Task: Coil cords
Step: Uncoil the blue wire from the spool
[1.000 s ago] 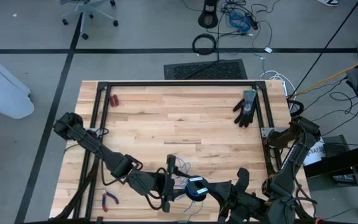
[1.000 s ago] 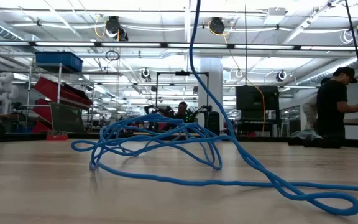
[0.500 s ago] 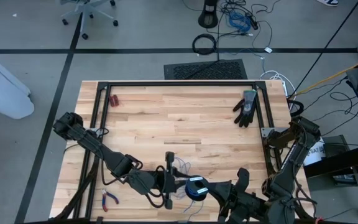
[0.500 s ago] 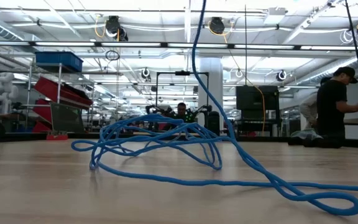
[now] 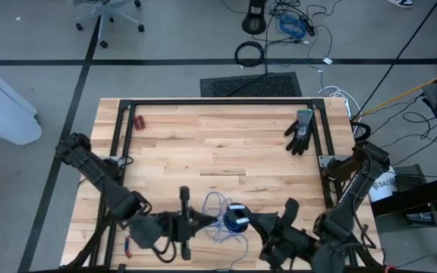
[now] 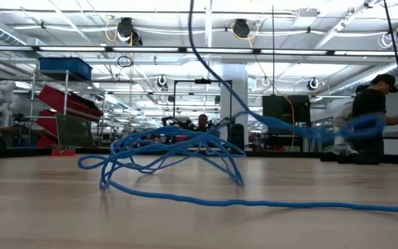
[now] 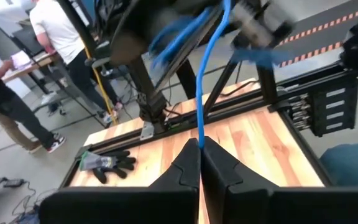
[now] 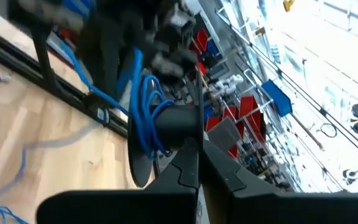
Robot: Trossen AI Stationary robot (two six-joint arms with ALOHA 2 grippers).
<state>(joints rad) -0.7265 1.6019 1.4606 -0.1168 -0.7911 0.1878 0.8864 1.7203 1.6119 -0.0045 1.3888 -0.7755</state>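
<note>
The left end effector [image 7: 199, 163] is closed tight on the cord [image 7: 200, 106], which runs up from between its two dark fingers [image 7: 182, 177]. From above, this end effector [image 5: 203, 221] sits over the near edge of the bench [image 5: 203, 144], just left of the right end effector [image 5: 243, 218]. The right end effector [image 8: 194, 158] is also shut, its fingers meeting at a dark spool [image 8: 166, 130] wrapped with several turns of the blue cord [image 8: 145, 115]; the spool [image 5: 236, 215] shows between the two end effectors. Loose loops of cord [image 5: 217, 216] lie on the wood around it. From bench height the cord [image 6: 164, 149] forms a tangled heap, with one strand rising out of view and another trailing flat toward the right. Farther off, a black glove [image 5: 300, 132] lies near the far right corner, and small red-handled pliers [image 5: 132, 243] lie near the left edge.
</note>
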